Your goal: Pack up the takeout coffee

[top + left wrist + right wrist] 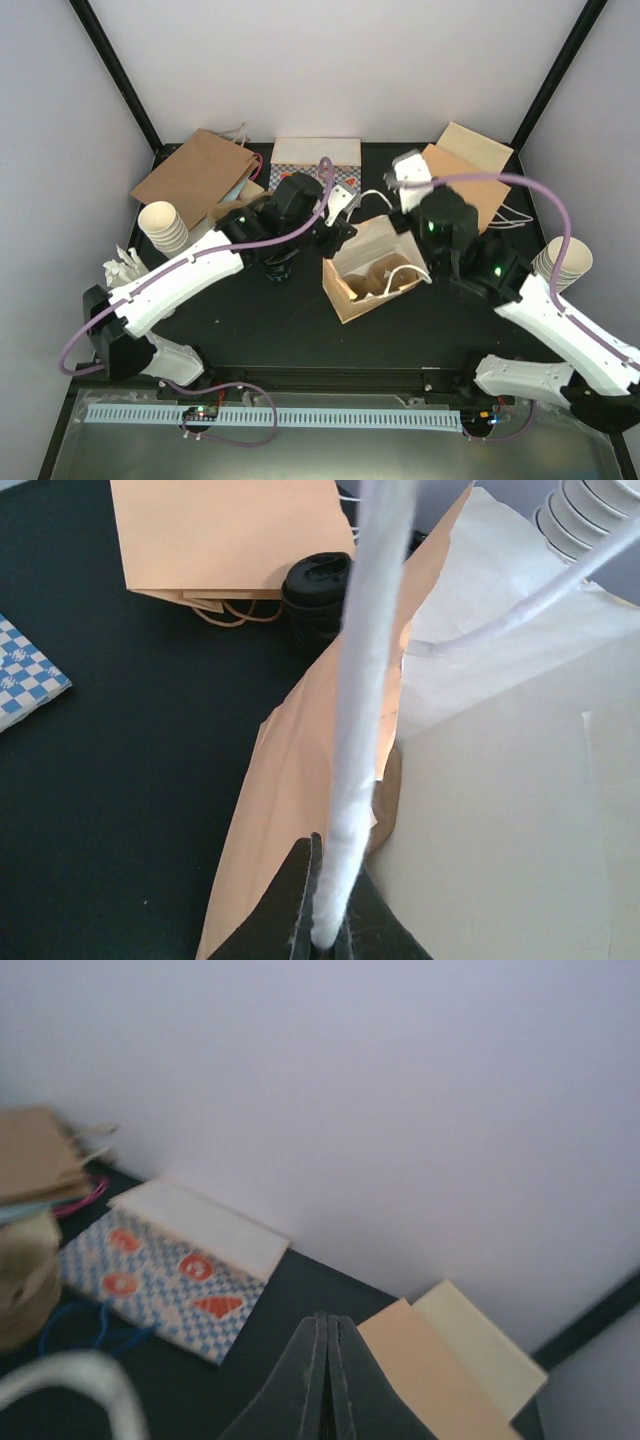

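A takeout coffee cup with a black lid stands beyond the open brown paper bag, next to a flat bag; its lower part looks like stacked dark cups. A dark round cup-like shape sits under my left arm. My left gripper is shut on the bag's white handle at the bag's left rim. My right gripper is shut with nothing showing between its jaws; it is at the bag's right side. A brown ring shape lies inside the bag.
Flat brown bags lie at the back left and back right. A blue checkered packet lies at the back middle. Stacks of cream paper cups stand at the left and right. White napkins lie at the left.
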{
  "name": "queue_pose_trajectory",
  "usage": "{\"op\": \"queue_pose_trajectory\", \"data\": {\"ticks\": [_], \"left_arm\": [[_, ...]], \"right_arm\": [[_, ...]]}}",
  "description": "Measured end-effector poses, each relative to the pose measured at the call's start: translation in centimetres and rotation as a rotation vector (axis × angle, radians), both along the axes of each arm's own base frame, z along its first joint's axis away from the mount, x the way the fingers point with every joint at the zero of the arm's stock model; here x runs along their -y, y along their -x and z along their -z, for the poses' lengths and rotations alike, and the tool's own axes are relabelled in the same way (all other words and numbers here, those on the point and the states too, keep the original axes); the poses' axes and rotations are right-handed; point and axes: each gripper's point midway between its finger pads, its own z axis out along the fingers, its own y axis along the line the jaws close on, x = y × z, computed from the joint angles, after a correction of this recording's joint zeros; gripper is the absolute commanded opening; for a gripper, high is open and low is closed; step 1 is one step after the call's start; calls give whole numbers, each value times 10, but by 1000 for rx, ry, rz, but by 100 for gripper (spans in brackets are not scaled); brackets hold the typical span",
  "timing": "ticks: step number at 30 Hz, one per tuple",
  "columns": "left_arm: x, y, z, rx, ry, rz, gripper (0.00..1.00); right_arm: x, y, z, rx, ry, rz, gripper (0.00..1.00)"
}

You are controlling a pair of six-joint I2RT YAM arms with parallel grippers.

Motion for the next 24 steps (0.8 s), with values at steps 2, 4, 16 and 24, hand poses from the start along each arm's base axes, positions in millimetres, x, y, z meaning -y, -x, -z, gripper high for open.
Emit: {"op": "queue_pose_trajectory", "data": {"ticks": [2,4,16,24], "left_arm": [[2,-8,1,-29,-1,-19,2],[3,-18,1,-55,-2,-43,2],[0,-80,25,-203,8,-176,2],[-13,-111,32,-224,23,-235,1]], "right_arm": [[14,-21,-15,-24,-73,107,5],[28,-37,-31,-37,-149,194,7],[80,-25,-11,-119,-314,350,58],[97,-4,25,-180,-353,366,100]]}}
